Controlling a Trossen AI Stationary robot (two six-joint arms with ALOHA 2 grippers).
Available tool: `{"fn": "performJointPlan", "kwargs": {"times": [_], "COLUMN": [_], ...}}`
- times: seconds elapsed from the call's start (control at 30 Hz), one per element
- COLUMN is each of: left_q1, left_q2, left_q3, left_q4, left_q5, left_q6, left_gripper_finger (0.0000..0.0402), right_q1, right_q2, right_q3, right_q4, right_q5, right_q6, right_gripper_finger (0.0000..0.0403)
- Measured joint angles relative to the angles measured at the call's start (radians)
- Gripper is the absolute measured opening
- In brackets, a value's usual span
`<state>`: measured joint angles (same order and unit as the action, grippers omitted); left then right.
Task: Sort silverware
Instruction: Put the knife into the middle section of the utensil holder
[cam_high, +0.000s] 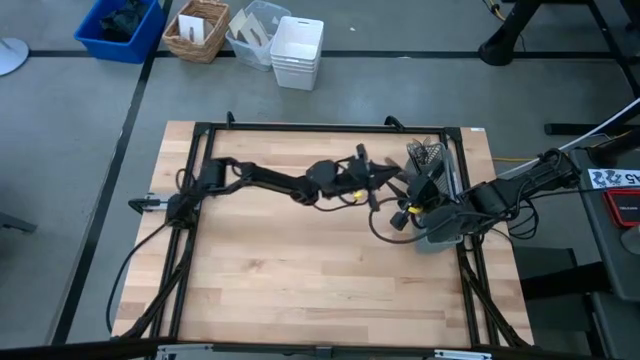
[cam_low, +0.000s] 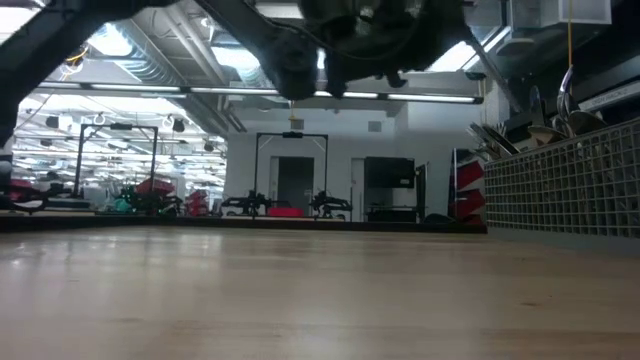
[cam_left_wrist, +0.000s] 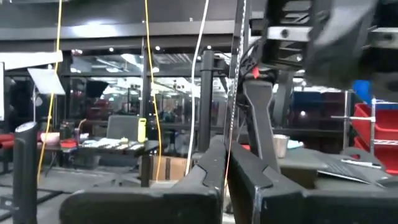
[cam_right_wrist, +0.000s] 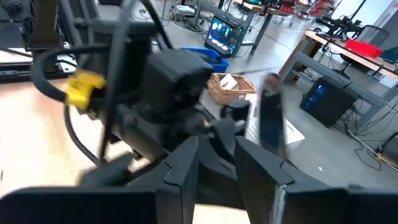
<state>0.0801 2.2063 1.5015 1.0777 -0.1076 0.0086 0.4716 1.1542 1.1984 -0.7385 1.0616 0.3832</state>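
Stored upright in the dark wire-mesh caddy (cam_low: 560, 190) at the right edge of the pale wooden surface (cam_high: 300, 270): the silverware (cam_low: 565, 100), slim shiny stems poking above the stiff grid, likely so single pieces can be plucked out. Raised near that caddy, left hand (cam_left_wrist: 225, 146) pinched together on a thin, hard upright strip, seemingly one such piece seen edge-on. Judged a hand-over to the right hand (cam_right_wrist: 221, 149), just beside, its flat dark fingers apart and empty.
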Motion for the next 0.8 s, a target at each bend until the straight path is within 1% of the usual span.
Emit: {"fn": "performJointPlan", "kwargs": {"times": [0.1, 0.33, 0.47, 0.6, 0.8], "left_q1": [0.015, 0.041, 0.05, 0.055, 0.056], "left_q2": [0.055, 0.184, 0.249, 0.296, 0.314], "left_q3": [0.095, 0.313, 0.408, 0.468, 0.476], "left_q4": [-0.041, -0.2, -0.265, -0.295, -0.34], "left_q5": [0.005, 0.049, 0.054, 0.055, 0.055], "left_q6": [0.006, 0.003, 0.022, 0.02, 0.024], "left_gripper_finger": [0.0, 0.0, 0.0, 0.0, 0.0005], "right_q1": [0.0, 0.0, 0.0, -0.001, -0.001], "right_q2": [0.0, 0.0, 0.0, 0.0, 0.0], "right_q3": [0.0, 0.0, 0.0, 0.0, 0.0], "right_q4": [0.0, -0.001, -0.001, -0.001, 0.0], "right_q5": [0.0, 0.0, 0.0, 0.0, 0.0], "right_q6": [-0.005, -0.029, -0.033, -0.033, -0.033], "right_gripper_finger": [0.0105, 0.0105, 0.0105, 0.0105, 0.0105]}}
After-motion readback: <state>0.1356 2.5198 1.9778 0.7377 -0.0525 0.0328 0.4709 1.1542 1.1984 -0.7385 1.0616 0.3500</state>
